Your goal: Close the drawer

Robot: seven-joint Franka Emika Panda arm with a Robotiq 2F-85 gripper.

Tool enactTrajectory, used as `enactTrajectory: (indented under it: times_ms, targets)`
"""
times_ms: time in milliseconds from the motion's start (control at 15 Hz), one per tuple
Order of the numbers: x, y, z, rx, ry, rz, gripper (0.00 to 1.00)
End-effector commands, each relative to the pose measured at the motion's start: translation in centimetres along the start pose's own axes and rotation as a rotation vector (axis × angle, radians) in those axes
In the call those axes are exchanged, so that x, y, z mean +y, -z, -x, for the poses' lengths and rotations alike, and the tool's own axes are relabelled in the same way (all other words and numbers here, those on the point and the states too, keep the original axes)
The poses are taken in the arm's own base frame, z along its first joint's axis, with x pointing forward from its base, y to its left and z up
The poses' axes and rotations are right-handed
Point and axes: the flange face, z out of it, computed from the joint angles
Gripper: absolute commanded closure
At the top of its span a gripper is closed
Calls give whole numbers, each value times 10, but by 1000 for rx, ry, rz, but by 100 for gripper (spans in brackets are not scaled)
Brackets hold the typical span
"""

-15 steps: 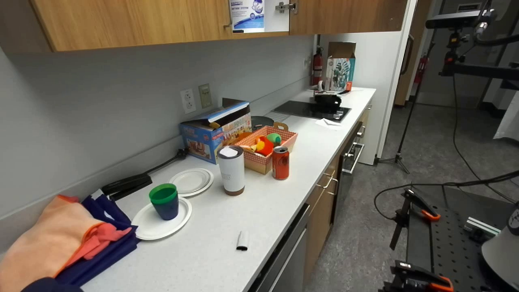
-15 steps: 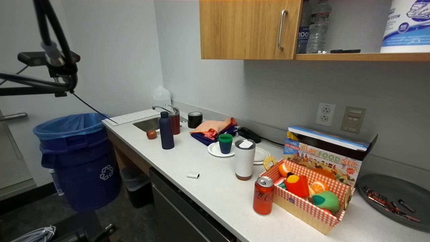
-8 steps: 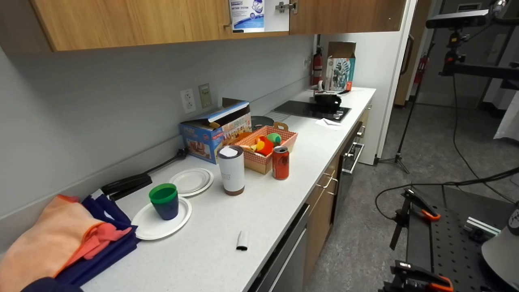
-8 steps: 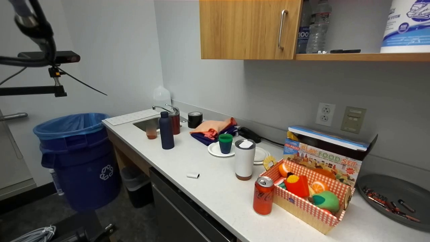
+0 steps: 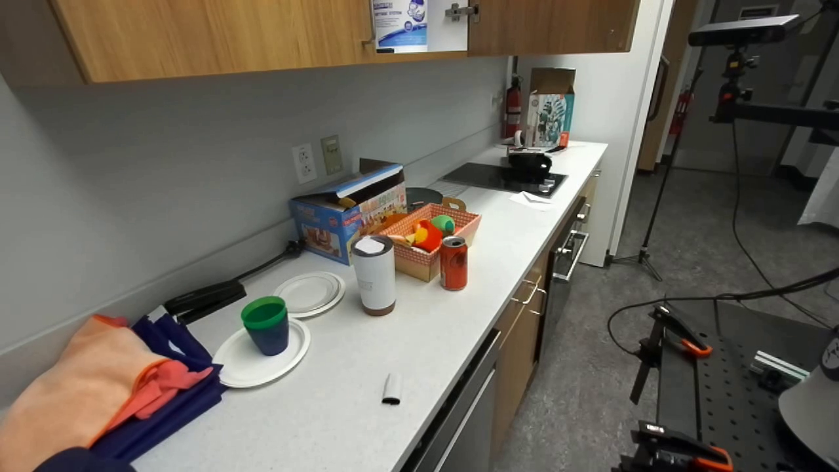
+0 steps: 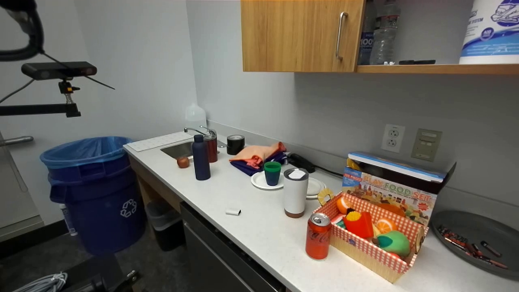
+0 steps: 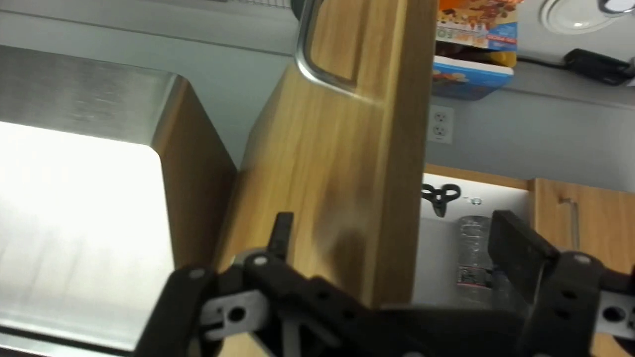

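Observation:
The drawer is an overhead cabinet door (image 5: 550, 26) of light-brown wood, standing open on its hinge in an exterior view. It also shows in the wrist view (image 7: 317, 158), with its silver bar handle (image 7: 317, 75) farther up. My gripper (image 7: 394, 218) is open in the wrist view, with the door's free edge between its fingers. The left finger (image 7: 281, 233) is over the door's outer face; whether it touches cannot be told. The right finger (image 7: 518, 253) is on the cabinet's inner side, apart from the door. The gripper is out of both exterior views.
Inside the open cabinet stand a water bottle (image 6: 385, 36) and a white tub (image 6: 490, 32). A closed neighbouring door (image 6: 300, 36) is beside it. A shiny steel box (image 7: 84, 99) is left of the door. Below, the counter (image 5: 341, 367) holds a basket, can and tumbler.
The open door's free edge has moved left in an exterior view, so the door has swung. The arm's black cables have shifted up and outward, mostly out of the exterior views.

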Motion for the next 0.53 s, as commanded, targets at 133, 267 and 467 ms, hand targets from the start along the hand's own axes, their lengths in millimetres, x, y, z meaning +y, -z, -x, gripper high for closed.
enactTrajectory:
  times_ms: [133, 267, 467]
  targets:
    - [-35, -24, -40, 21, 65, -173, 0]
    - [-50, -34, -54, 31, 83, -219, 0]
    - [-70, -51, -77, 47, 107, -263, 0]
